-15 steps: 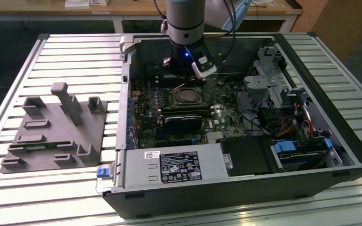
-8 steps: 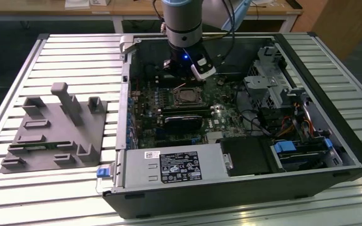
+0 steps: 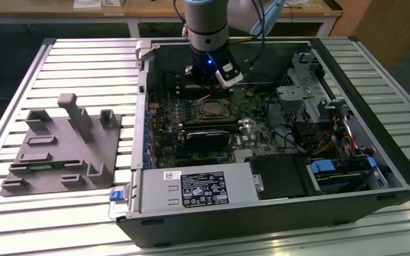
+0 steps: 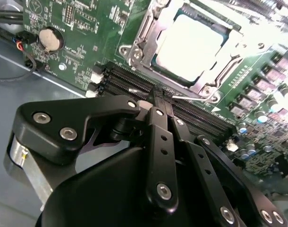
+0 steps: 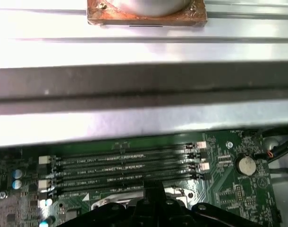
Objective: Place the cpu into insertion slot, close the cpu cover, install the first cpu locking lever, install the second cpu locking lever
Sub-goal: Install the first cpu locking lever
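Gripper (image 4: 157, 94), fingers pressed together, points at the memory slots (image 4: 130, 85) just beside the cpu (image 4: 191, 45), framed by the cpu cover (image 4: 141, 35).

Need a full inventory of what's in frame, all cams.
table: one, silver slats, under everything
computer case: one, black, open, on the table
holder: one, grey, on the table at the exterior view's left
circuit board: one, green, inside the case
power supply: one, silver, inside the case
cpu: one, silver, in the insertion slot
cpu cover: one, silver, around the cpu
memory slots: four, black, beside the insertion slot
coin battery: one, silver, on the circuit board
arm: one, grey, above the case
gripper: one, black, over the memory slots
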Motion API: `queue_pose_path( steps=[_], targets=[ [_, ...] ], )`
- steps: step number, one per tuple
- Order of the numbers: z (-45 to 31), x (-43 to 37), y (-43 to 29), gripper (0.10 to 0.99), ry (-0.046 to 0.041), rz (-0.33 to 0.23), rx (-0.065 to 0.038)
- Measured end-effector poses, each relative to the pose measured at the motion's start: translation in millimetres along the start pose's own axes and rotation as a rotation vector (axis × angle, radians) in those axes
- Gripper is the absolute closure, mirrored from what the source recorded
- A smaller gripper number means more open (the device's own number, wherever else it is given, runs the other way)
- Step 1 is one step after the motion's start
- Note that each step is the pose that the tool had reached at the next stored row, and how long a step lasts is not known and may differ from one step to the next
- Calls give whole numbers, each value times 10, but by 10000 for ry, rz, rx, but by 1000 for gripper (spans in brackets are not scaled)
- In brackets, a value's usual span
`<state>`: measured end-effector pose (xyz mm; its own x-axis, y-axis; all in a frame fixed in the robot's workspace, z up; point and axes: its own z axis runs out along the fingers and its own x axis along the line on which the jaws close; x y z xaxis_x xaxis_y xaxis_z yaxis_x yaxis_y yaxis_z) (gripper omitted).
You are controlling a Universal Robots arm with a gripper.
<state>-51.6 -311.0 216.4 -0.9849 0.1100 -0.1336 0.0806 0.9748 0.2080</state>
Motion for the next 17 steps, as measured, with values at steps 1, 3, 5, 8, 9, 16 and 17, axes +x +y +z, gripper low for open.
queue_pose_path(
  steps=[1, 3, 5, 8, 9, 16, 17],
  targets=[
    [5, 2, 9, 980, -7, 10, 3],
    [18, 4, 13, 980, -78, 40, 22],
    [30, 7, 11, 980, -188, 73, 49],
    [48, 14, 7, 980, -343, 172, 80],
    [50, 14, 7, 980, -370, 259, 101],
    [73, 33, 10, 980, -541, 1047, 232],
    [75, 41, 14, 980, -546, 1071, 236]
  ],
)
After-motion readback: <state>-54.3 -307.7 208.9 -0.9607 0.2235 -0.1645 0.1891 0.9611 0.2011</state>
